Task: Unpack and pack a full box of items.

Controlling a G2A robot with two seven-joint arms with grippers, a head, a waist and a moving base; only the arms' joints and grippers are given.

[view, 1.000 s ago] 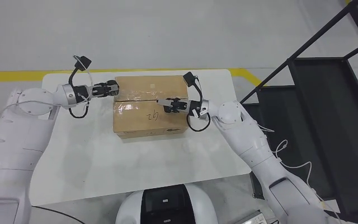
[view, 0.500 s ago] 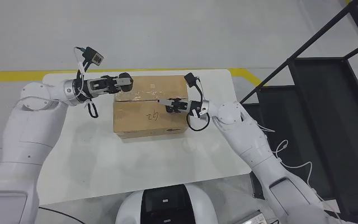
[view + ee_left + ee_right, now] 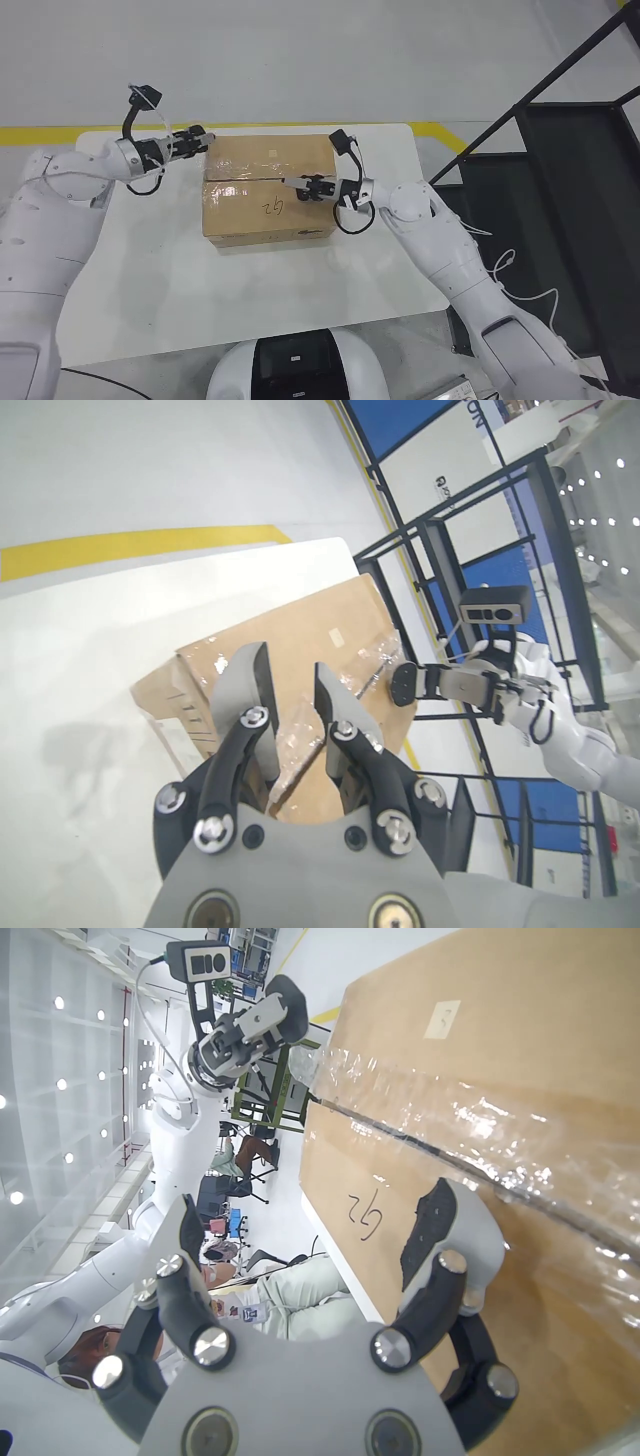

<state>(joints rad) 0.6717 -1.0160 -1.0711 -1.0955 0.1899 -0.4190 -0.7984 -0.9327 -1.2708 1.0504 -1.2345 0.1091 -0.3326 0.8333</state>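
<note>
The left gripper (image 3: 198,140), fingers a narrow gap apart and holding nothing, has drawn back from above the far left corner of the cardboard box (image 3: 265,190) and now hangs just beside that corner, off the cardboard. The right gripper (image 3: 298,184) stays put over the lid with its fingers spread wide, one pad (image 3: 430,1223) resting near the taped seam (image 3: 450,1093). The box remains closed at the far edge of the white table (image 3: 150,290).
</note>
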